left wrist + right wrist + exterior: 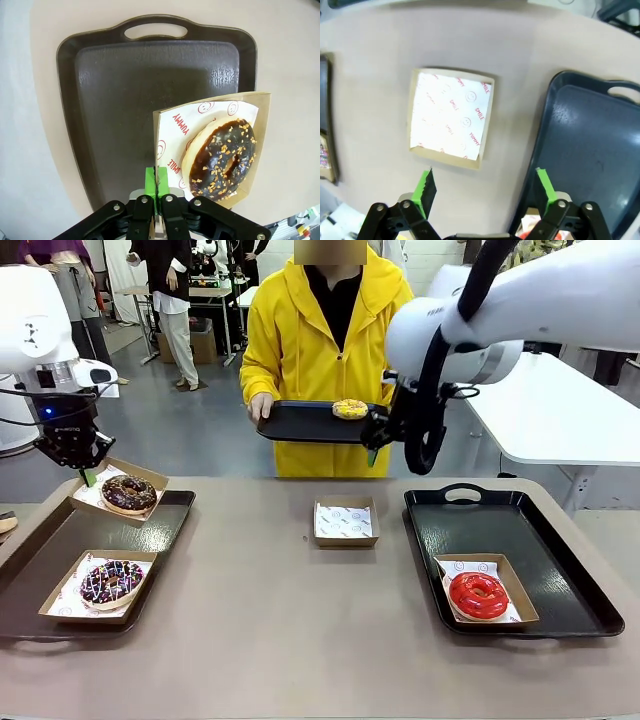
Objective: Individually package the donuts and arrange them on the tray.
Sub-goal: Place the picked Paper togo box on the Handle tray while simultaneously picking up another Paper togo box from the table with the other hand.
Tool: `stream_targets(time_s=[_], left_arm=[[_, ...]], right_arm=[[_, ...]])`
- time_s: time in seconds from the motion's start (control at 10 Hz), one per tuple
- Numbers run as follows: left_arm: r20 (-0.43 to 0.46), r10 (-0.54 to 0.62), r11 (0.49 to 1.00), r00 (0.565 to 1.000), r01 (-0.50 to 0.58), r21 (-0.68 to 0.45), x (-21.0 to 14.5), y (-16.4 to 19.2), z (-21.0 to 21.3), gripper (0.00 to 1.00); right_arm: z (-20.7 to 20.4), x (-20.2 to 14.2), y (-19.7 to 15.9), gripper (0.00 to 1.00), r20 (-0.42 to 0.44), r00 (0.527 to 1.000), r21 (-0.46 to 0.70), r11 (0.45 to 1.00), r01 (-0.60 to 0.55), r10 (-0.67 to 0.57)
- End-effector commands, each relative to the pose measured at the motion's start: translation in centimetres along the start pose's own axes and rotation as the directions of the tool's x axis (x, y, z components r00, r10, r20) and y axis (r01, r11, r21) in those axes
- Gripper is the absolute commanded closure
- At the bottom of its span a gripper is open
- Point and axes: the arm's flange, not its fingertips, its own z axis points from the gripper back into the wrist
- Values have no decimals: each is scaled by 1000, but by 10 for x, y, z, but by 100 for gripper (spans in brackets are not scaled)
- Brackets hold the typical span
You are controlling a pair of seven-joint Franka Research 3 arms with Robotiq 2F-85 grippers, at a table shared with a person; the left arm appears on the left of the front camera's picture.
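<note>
**Here: boxed chocolate donut pinched over the left tray's right side**

Presently the left pincer (88, 476) is seen fully closed on the edge of a paper box (95, 492), in which the chocolate donut (115, 495), flecked with pale crumbs, is carried. The box is tilted over the right side of the left tray (60, 540). In the left wrist view it overlaps the tray's rim and the desk (260, 620) beside it. It is lifted, not resting. The sprinkled donut (95, 585) is lodged in a second box (60, 605) at the tray's 5 o'clock corner, and the middle of the tray is seen bare.

The right pincer (372, 445) is held high, with its jaws spread wide and nothing between them. It is placed above the strip of desk between the empty box (345, 522) and the right tray (540, 540). The red donut (462, 598) is boxed toward that tray's 7 o'clock, and the far half, up to the handle at 12 o'clock, is open. A broad bare stretch of desk is seen at 6 o'clock of the empty box.

Beyond the desk at 12 o'clock, the yellow donut (350, 409) is borne on a small tray (300, 423) held in a person's hand (261, 406).

"YUMMY" and "SMILE" are printed in red, with smiling faces, on the white liners of the held box and the empty box.
</note>
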Motion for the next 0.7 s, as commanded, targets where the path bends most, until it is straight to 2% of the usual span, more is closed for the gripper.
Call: stream_targets(time_s=[0.0, 0.3, 0.6], left_arm=[[-28, -21, 999, 999, 20, -29, 10, 7, -1, 99], [-46, -34, 998, 998, 32, -47, 17, 5, -22, 99], [-29, -55, 997, 998, 53, -61, 23, 4, -35, 99]], right_arm=[[-27, 7, 4, 0, -19, 1000, -62, 998, -4, 3], [-55, -1, 11, 0, -33, 999, -72, 997, 10, -12], [-55, -3, 10, 0, -8, 999, -51, 998, 41, -42]])
